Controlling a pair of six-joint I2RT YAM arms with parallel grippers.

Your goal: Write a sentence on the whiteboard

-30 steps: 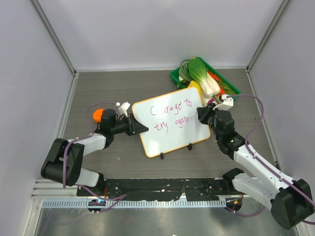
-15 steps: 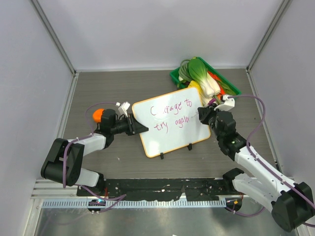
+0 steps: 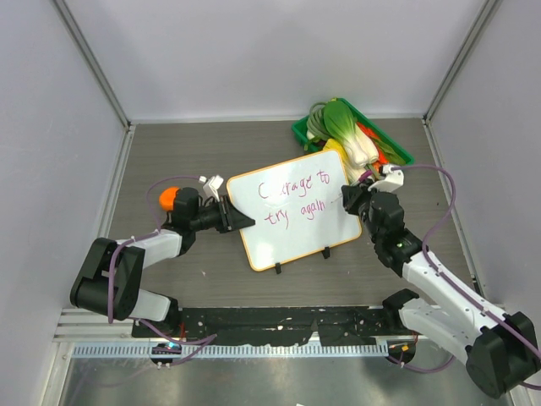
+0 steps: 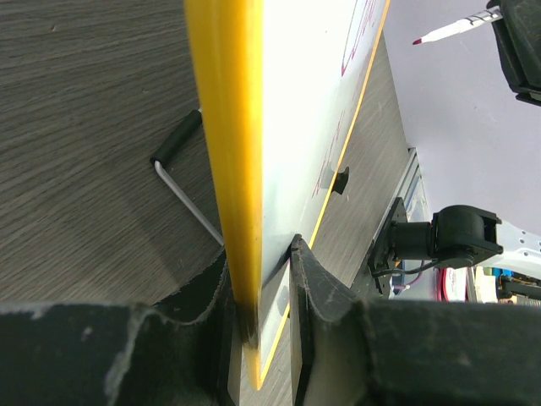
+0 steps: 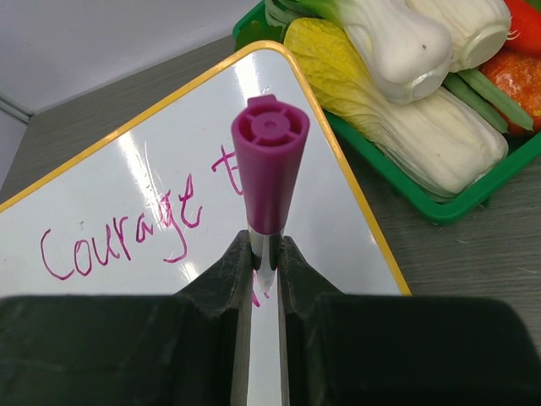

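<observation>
The sentence (image 3: 292,191) "Courage to try again" is seen handwritten in purple-pink, in two lines across the whiteboard (image 3: 292,241)

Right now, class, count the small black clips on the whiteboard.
2. One clip sits on the whiteboard's near edge, toward its left corner; the other clip is further right along that edge. None seems hidden.

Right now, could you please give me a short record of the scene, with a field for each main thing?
whiteboard: orange frame, on the table between the arms
sentence: purple-pink, two lines, "Courage to try again"
left hand: shut on the whiteboard's left edge
right hand: shut on a purple marker, near the second line's end
green tray: behind the whiteboard, holds toy vegetables
</observation>
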